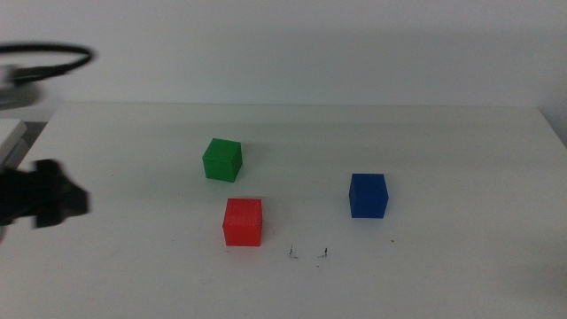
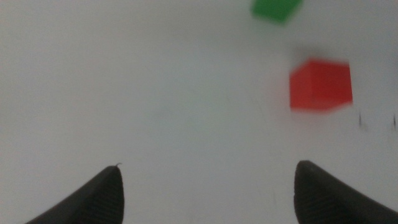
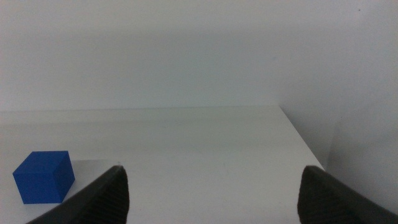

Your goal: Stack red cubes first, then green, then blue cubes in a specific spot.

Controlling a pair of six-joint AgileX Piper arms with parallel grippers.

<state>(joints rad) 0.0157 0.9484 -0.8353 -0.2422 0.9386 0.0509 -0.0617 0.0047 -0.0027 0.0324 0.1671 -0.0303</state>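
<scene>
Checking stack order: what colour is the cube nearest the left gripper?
Red, clearest in the middle view.

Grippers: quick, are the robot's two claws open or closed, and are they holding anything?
Left gripper: open, holding nothing, short of the red cube.
Right gripper: open, holding nothing.

White table (image 1: 443,266) with separate red cube (image 1: 242,221), green cube (image 1: 221,159), blue cube (image 1: 368,195)
</scene>
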